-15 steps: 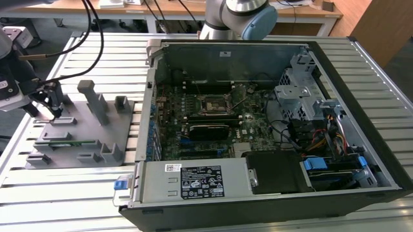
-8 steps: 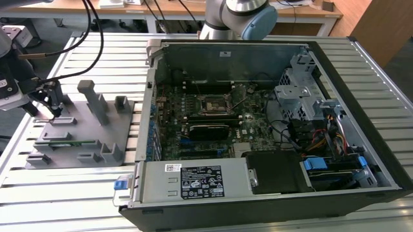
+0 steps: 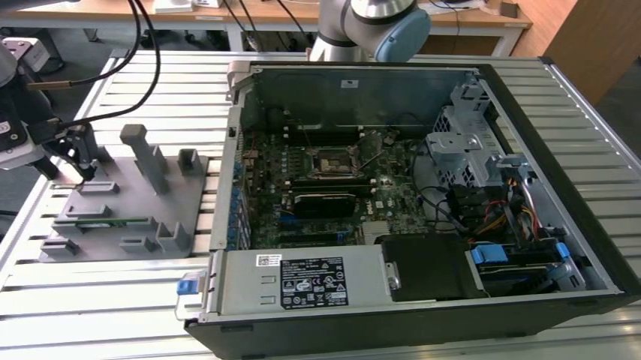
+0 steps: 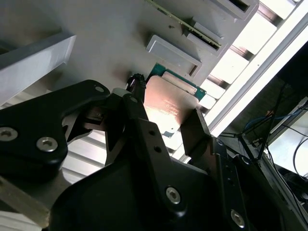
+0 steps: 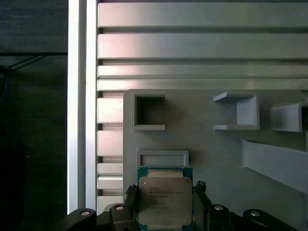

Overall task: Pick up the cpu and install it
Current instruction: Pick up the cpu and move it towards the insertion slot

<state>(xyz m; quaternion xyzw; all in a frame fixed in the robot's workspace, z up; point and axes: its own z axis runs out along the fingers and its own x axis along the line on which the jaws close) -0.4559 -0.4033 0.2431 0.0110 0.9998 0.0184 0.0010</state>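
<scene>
Cpu (image 5: 165, 199) first: where is it?
— Held in the gripper above the edge of the grey fixture plate (image 5: 211, 154), flat, metal lid up, just beside a small raised frame (image 5: 162, 152). In the exterior view that plate sits on the slatted table (image 3: 120, 300) at the view's left, beside the open computer case (image 3: 350, 101).
And the gripper (image 3: 85, 172)?
— Raised above the plate's edge. In both wrist views its two fingers (image 5: 131, 192) are pressed against opposite edges of the cpu, so I read it as clamped on the chip. The chip hangs above the plate.
What makes this grasp a good one?
— My judgement: the hold should sit on the thin green rim, evenly on both sides, never on the lid or the underside. The lift should go straight up and level, since the raised frame is so close that any sideways drag could catch an edge and twist the chip in the grip.
Risk?
— A light flat part held by two thin edges may tilt; a slow, steady rise suits it, with just enough squeeze to hold
</scene>
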